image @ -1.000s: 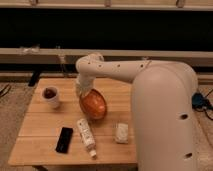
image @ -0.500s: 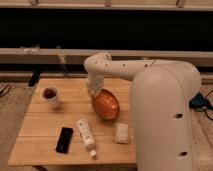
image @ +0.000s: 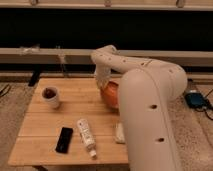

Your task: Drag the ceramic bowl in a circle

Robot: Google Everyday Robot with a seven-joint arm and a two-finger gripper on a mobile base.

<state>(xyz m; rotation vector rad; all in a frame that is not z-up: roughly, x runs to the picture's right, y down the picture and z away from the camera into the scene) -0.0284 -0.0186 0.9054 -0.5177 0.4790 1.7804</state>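
Note:
The ceramic bowl (image: 112, 96) is glossy orange-brown and hangs over the right part of the wooden table (image: 45, 131). Its right side is hidden behind my large white arm. My gripper (image: 103, 84) reaches down from the wrist onto the bowl's upper left rim and is shut on it. The bowl looks a little tilted, with its inside facing the camera.
A small white cup (image: 50, 96) with a dark inside stands at the table's left. A black phone (image: 64, 139), a white tube (image: 86, 135) and a small white packet (image: 120, 133) lie near the front edge. My bulky arm (image: 150, 125) covers the table's right side.
The gripper and the bowl have moved together to the right over the table, further behind my arm. The cup, phone and tube have not moved.

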